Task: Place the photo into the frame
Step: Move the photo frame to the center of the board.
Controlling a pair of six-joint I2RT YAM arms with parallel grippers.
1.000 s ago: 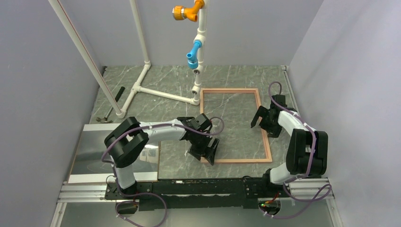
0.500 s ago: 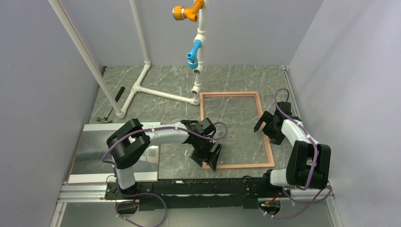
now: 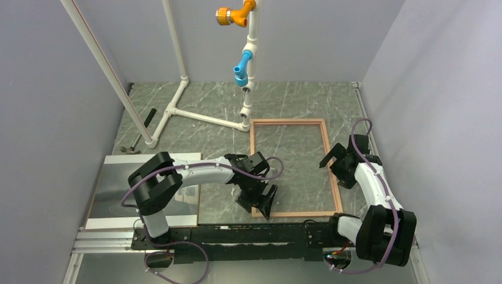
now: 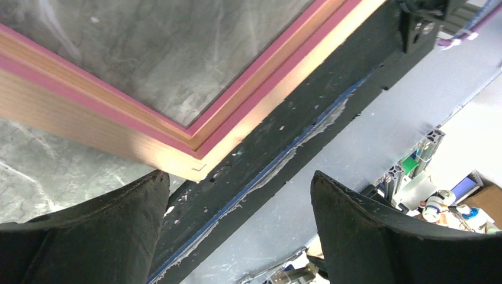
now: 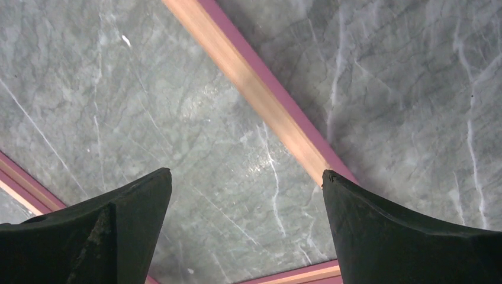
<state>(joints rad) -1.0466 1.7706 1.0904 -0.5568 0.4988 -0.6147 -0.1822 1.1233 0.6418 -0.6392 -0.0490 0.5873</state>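
The frame [image 3: 287,121] lies flat on the marble table right of centre, tan wood up with pink at its inner lip. The left wrist view shows its near left corner [image 4: 195,155] just above my left gripper [image 4: 237,177]. That gripper [image 3: 260,201] is open with nothing between its fingers. My right gripper [image 3: 331,161] stands open over the frame's right rail [image 5: 254,89], bare marble below it, and holds nothing. The photo [image 3: 112,180] lies flat at the near left, glossy with a white margin, partly under my left arm.
A white pipe stand [image 3: 177,109] with blue and orange fittings [image 3: 241,65] rises at the back. A dark tool [image 3: 139,133] lies at the back left. The black base rail [image 4: 308,112] runs along the near edge close under the frame's corner. Grey walls close in both sides.
The frame has slid toward the near edge. Both grippers have moved nearer along with it, the right arm also swinging out to the right. The left jaws have widened a little.
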